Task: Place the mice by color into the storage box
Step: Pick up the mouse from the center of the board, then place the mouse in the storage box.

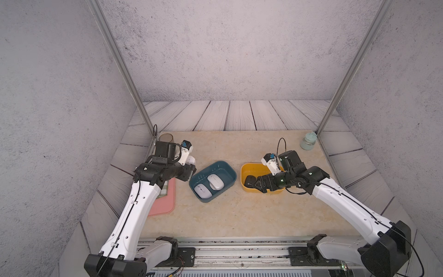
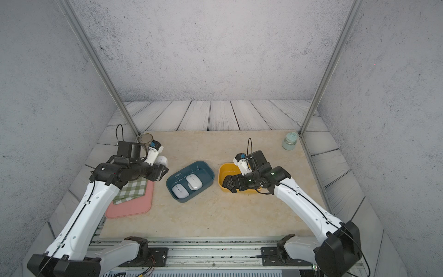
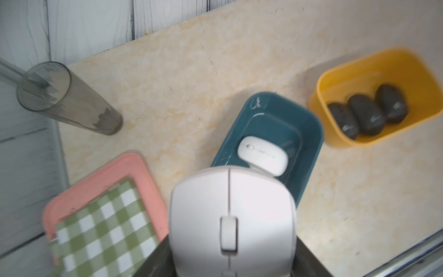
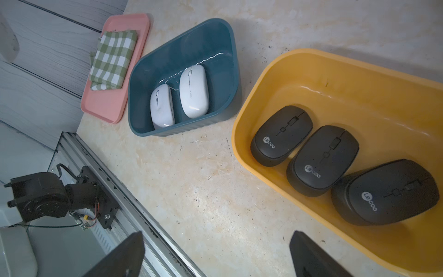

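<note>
Left wrist view: pink tray (image 3: 79, 191) with green checked cloth (image 3: 103, 227) far left. Left gripper (image 3: 232, 260) clamped on a smooth white mouse (image 3: 230, 211), just beside the ribbed teal bin (image 4: 182, 129), which holds two glossy white ovals (image 4: 193, 91). Next, rounded yellow bin (image 4: 263, 79): three matte black mice (image 4: 323, 160), each printed "Lecoo". Right gripper (image 4: 215, 256) wide open, empty, above it.

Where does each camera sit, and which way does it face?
Top views: high above the robot's base, looking down at the table; left arm and right arm show.
Left wrist: on that arm, looking past the left fingers, shut on a white mouse, toward the blue box.
Right wrist: on that arm, looking past the open right fingers into the yellow box.
Shared: both wrist views show both boxes and black mice.
</note>
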